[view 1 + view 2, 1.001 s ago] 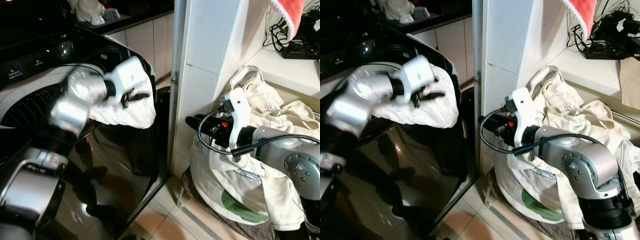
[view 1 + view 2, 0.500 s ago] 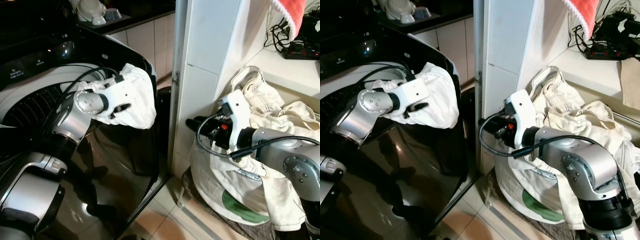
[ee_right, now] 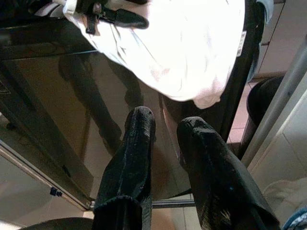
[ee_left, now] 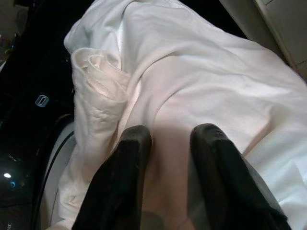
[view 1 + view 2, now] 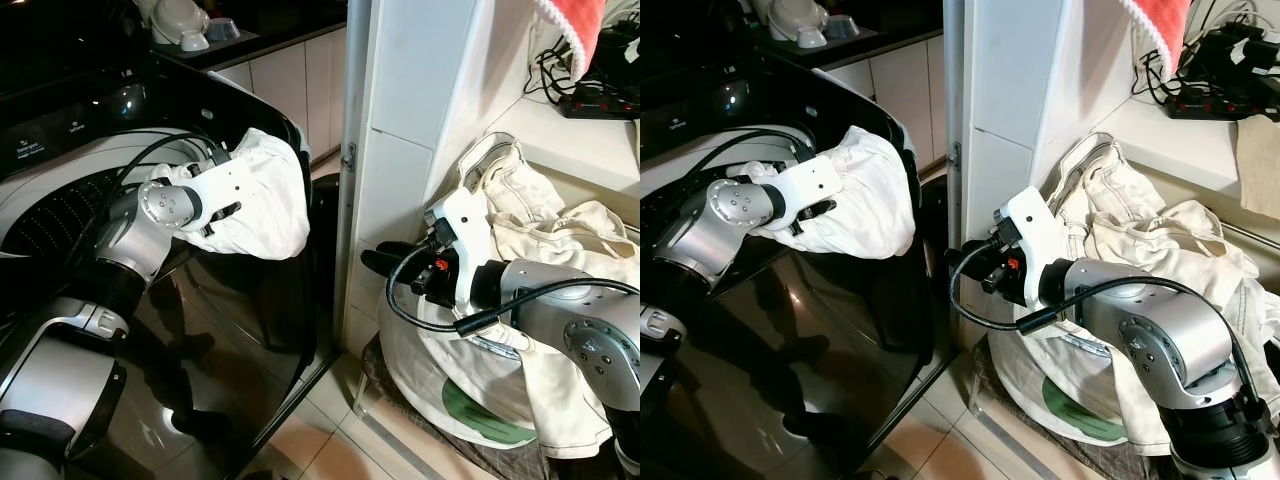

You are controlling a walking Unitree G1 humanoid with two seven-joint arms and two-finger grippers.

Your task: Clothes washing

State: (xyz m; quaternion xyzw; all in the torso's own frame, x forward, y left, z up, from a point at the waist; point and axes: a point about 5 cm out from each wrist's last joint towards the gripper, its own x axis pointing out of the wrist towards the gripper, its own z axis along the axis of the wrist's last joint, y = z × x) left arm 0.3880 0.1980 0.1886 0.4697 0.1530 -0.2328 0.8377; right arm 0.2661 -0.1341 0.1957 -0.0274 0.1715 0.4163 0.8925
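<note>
A white garment [image 5: 268, 190] hangs over the front rim of the black top-loading washing machine [image 5: 230, 330], part of it inside the drum opening. My left gripper [image 5: 222, 212] lies against the garment's near side. In the left wrist view its fingers [image 4: 132, 143] are apart, resting on the cloth without pinching it. My right gripper [image 5: 372, 262] reaches out low in front of the white pillar [image 5: 400, 150], open and empty. In the right wrist view the right gripper [image 3: 165, 120] points at the garment [image 3: 182, 52] and the machine's glossy front.
A heap of cream clothes [image 5: 545, 235] fills a laundry bag [image 5: 470, 400] on the floor at the right, behind my right arm. A dark bin [image 5: 325, 210] stands between machine and pillar. A red cloth [image 5: 580, 25] hangs from above and a power strip [image 5: 600, 100] sits on the shelf.
My left gripper has drawn back along the garment toward the drum. My right gripper has barely moved.
</note>
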